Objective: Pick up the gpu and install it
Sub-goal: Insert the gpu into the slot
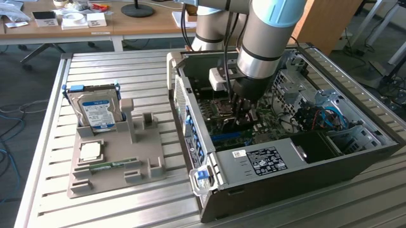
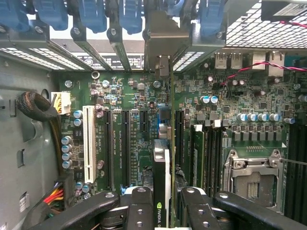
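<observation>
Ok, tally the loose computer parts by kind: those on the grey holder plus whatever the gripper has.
hard drive: 1
processor chip: 1
memory stick: 1
gpu, held in the gripper: 1
Total: 4

Nothing big enough to read: small green logo on the gpu, tiny print on hard drive label and power box sticker.

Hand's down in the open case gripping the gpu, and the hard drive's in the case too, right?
No: the exterior view shows the hard drive standing in the grey holder on the table, outside the case. The hand is in the case, gripping the gpu.
</observation>
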`<control>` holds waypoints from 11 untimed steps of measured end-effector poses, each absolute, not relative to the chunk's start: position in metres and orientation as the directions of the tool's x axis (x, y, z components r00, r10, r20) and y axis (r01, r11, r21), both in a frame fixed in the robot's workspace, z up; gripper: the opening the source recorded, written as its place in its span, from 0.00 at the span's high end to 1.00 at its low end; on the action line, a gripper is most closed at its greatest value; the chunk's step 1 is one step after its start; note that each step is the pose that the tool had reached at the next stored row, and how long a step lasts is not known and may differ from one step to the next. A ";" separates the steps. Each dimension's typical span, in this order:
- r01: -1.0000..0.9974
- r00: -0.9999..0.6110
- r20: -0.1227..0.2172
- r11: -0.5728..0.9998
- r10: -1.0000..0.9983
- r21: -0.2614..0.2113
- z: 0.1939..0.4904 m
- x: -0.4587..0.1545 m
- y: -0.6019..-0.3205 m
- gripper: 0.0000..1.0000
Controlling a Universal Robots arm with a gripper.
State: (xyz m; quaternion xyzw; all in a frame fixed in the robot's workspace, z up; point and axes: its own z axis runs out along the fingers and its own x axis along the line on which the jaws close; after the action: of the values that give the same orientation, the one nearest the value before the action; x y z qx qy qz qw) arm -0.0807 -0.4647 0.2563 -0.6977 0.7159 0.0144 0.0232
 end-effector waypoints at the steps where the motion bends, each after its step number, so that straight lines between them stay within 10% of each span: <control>1: -1.000 -0.025 -0.053 0.026 -0.998 -0.012 0.256 -0.081 -0.465 0.73; 11: -1.000 -0.026 -0.053 0.026 -0.998 -0.012 0.256 -0.081 -0.466 0.73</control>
State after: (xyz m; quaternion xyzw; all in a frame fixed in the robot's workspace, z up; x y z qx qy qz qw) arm -0.0808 -0.4665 0.2562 -0.6976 0.7159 0.0144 0.0233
